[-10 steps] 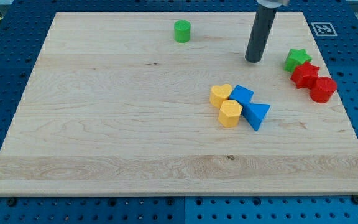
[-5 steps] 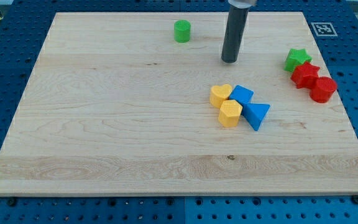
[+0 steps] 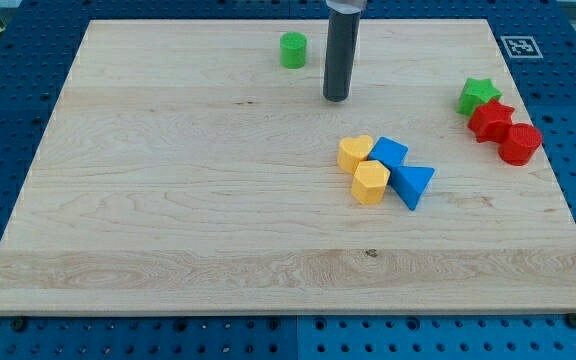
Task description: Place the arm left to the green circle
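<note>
The green circle block (image 3: 293, 49) stands near the view's top, a little left of centre, on the wooden board (image 3: 168, 200). My tip (image 3: 336, 97) rests on the board to the right of and below the green circle, about a block's width or two apart from it. The dark rod rises from the tip out of the view's top.
A yellow heart (image 3: 355, 153), a yellow hexagon (image 3: 370, 183), a blue block (image 3: 390, 153) and a blue triangle (image 3: 412, 184) cluster right of centre. A green star (image 3: 478, 95) and two red blocks (image 3: 490, 119) (image 3: 519, 143) sit at the right edge.
My tip has slid steadily to the view's left, from near the green star toward the green circle. No block has moved.
</note>
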`<state>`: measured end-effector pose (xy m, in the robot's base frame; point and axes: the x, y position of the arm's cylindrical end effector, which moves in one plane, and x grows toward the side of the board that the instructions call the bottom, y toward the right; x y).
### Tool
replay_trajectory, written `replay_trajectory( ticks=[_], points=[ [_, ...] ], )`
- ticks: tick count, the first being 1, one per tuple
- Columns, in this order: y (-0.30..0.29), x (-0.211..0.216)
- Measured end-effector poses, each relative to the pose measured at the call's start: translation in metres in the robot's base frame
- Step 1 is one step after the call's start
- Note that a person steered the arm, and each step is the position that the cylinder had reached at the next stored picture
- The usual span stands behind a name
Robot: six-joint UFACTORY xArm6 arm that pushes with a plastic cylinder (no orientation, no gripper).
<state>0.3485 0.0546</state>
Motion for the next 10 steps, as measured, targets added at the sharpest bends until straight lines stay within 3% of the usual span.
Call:
replay_trajectory(
  ticks=[5, 10],
  points=[
    [-0.071, -0.002],
    [-0.077, -0.039]
  ],
)
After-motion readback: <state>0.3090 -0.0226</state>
